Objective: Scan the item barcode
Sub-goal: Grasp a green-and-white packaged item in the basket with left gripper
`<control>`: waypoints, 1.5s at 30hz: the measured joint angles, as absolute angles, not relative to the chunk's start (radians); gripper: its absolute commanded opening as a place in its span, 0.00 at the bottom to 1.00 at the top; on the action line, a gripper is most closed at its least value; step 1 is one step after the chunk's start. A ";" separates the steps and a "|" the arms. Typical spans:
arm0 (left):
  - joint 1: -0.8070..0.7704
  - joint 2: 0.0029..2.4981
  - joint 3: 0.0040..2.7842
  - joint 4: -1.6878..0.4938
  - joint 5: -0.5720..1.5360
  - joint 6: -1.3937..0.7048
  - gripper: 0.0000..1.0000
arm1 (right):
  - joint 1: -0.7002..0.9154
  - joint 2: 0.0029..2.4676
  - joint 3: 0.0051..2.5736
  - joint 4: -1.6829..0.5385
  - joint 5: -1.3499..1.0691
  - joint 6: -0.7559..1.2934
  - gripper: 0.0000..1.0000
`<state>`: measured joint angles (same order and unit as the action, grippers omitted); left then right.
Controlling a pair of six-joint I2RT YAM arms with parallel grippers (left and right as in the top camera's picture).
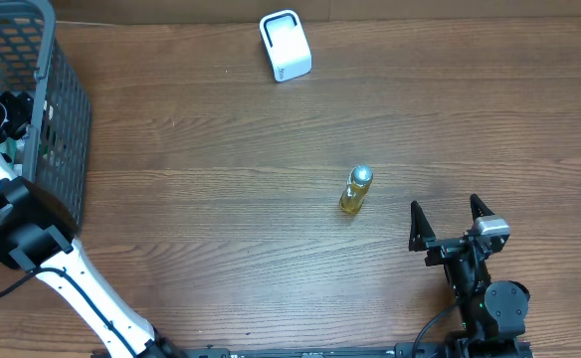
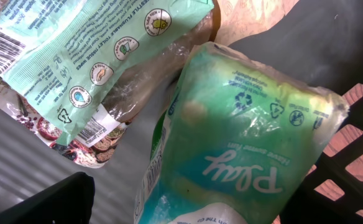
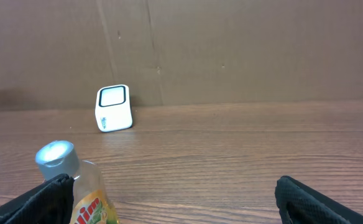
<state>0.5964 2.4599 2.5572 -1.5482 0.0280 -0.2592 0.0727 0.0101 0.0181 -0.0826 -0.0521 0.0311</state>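
one yellow bottle [image 1: 355, 190] stands upright on the table [image 1: 221, 229], near the right fingers [image 1: 416, 225], which are spread wide and empty; the white scanner [image 1: 285, 45] sits well apart at the far edge. left fingers [image 2: 51, 199] hang inside the mesh basket [image 1: 67, 109] over a green pouch [image 2: 243, 143]; they are open

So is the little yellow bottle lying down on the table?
No, the yellow bottle stands upright on the table, with its silver cap on top.
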 measured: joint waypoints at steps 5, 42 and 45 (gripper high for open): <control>0.595 2.460 2.557 -1.537 0.028 -0.259 1.00 | 0.073 0.010 0.018 -0.082 -0.052 0.030 1.00; 0.556 2.473 2.413 -1.429 -0.021 -0.246 0.65 | 0.073 0.010 0.018 -0.082 -0.052 0.031 1.00; 0.556 2.473 2.413 -1.430 -0.023 -0.221 0.54 | 0.073 0.010 0.018 -0.082 -0.052 0.031 1.00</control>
